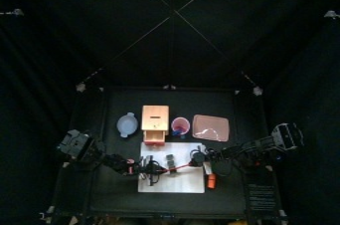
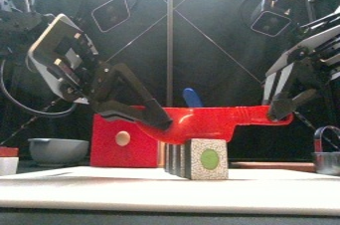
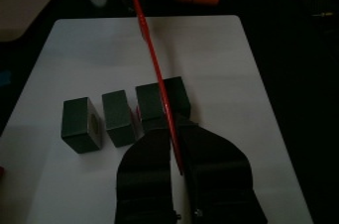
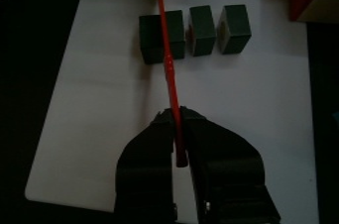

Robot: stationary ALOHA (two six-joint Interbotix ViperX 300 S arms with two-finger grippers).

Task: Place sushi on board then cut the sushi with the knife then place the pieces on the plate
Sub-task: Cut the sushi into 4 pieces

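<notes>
both arms over the white cutting board [image 3: 259, 79] at the front middle of the table [image 1: 99, 184]. left tool [image 3: 176, 147] clamped on one end of the red knife [image 3: 149, 45]; right tool [image 4: 173, 129] clamped on the other end. the knife spans level between them, thin edge down.

three dark green sushi blocks [image 3: 122, 117] stand on the board in a row with narrow gaps between them. the blade crosses the end block at the front. front view: blade sits at the top of the blocks; cannot tell if it touches. near end face is pale and speckled with a green centre.

behind the board, left to right: blue-grey bowl [image 1: 126, 124], wooden box [image 1: 157, 121], red cup [image 1: 180, 124], pink tray [image 1: 210, 126]. the tray is well apart from the sushi.
</notes>
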